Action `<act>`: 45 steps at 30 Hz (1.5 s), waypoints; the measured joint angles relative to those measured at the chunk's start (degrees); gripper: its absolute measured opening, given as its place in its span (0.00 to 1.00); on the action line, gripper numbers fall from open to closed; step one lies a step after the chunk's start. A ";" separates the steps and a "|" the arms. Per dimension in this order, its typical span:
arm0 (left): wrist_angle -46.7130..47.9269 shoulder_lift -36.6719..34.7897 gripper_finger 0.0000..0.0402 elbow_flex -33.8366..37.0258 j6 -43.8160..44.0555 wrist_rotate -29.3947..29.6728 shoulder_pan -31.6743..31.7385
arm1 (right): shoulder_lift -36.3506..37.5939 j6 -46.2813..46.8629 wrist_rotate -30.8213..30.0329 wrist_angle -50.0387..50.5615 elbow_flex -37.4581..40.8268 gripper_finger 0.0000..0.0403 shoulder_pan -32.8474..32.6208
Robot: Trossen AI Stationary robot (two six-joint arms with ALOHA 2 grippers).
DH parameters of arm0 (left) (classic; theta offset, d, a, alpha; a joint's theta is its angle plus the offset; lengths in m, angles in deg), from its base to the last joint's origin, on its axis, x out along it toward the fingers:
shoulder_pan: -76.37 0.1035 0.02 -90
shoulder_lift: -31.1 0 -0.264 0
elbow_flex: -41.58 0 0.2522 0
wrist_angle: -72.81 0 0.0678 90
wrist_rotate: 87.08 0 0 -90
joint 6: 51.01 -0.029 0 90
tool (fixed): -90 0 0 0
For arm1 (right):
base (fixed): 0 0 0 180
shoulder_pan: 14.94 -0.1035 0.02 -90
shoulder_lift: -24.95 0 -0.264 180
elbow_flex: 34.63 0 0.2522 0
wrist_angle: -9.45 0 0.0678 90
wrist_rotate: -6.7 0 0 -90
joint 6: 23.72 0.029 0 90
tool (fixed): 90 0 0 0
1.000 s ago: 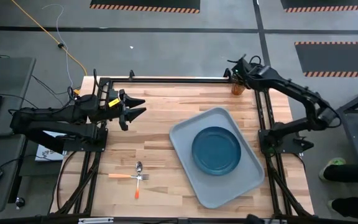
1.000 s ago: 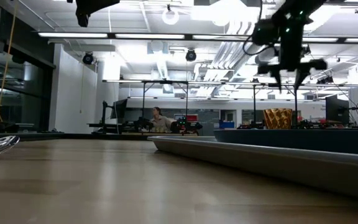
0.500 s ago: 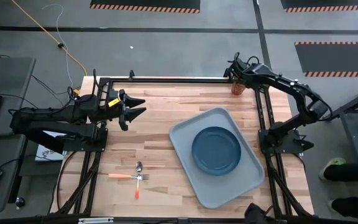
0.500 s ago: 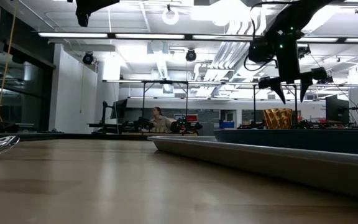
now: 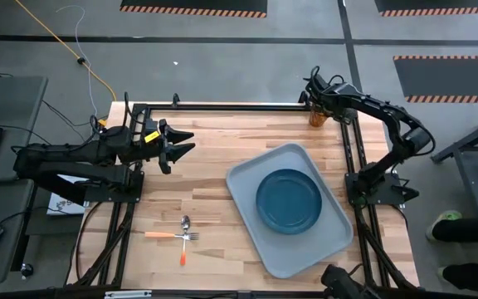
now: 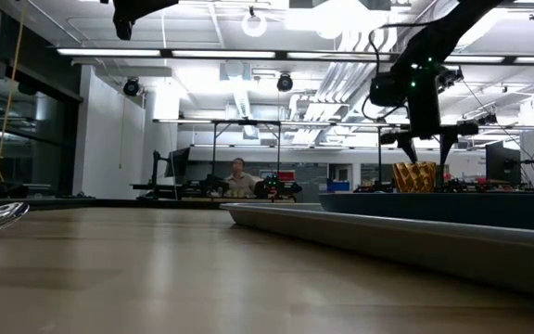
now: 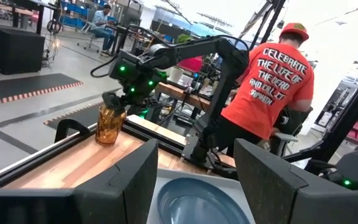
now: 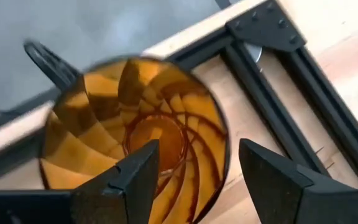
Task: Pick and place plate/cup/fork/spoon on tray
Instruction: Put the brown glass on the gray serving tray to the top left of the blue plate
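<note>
The right gripper (image 5: 314, 98) hides most of the cup (image 5: 317, 119) at upper right. Its jaws gape directly above the cup, holding nothing.

Seen from above, the right hand (image 5: 314, 98) hangs over the cup (image 5: 318, 117) at the far right corner of the wooden surface (image 5: 214, 174), while the left hand (image 5: 182, 143) waits with its fingers spread above the far left part. The plate (image 5: 289, 201) lies in the tray (image 5: 247, 178), which sits askew on the right half. Near the front left, well apart from the tray, the spoon (image 5: 185, 223) and the fork (image 5: 186, 246) lie touching each other.
</note>
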 joint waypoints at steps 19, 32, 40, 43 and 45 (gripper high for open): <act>0.00 0.00 0.50 0.00 1.42 0.00 0.00 | 1.48 -8.09 1.38 0.70 0.00 0.03 0.24; 0.00 0.00 0.50 0.00 3.68 0.00 0.00 | 24.91 -25.79 14.05 -1.35 -0.07 0.01 -16.86; -0.01 0.00 0.50 0.00 4.02 0.00 0.00 | 21.59 -8.07 -0.89 7.88 -0.07 0.00 -41.82; -0.01 0.01 0.50 0.00 4.02 0.00 0.00 | 17.41 -4.08 -2.61 8.15 -0.07 0.00 -44.79; 0.00 0.02 0.50 0.00 4.02 0.00 0.00 | 13.95 -2.87 -2.07 8.68 -0.07 0.00 -45.47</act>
